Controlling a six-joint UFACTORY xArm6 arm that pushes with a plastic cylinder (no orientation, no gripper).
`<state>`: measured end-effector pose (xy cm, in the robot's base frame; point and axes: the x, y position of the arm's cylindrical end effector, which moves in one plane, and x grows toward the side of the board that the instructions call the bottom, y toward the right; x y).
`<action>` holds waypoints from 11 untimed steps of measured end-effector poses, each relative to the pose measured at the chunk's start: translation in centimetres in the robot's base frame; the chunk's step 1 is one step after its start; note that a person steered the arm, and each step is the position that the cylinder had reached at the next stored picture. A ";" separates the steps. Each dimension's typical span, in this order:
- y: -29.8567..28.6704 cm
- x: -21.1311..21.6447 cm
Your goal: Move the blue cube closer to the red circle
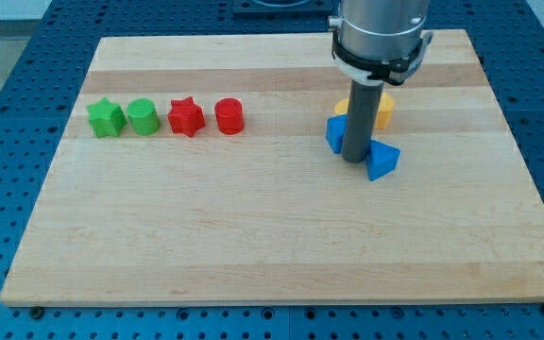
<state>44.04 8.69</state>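
My tip (357,159), a bare rod with nothing to grip, sits between both blue blocks; I'd approach the blue cube (334,133) from its right, pushing leftward toward the red circle (229,116).

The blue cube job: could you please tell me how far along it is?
Nothing looks done: the blue cube sits far to the view's right of the red circle. In hand: my tip stands at the cube's right side, between it and another blue block. Left: the whole push leftward.
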 end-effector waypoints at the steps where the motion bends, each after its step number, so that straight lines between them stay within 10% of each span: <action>1: 0.4 -0.5; 11: -4.3 -7.3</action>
<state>36.72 4.40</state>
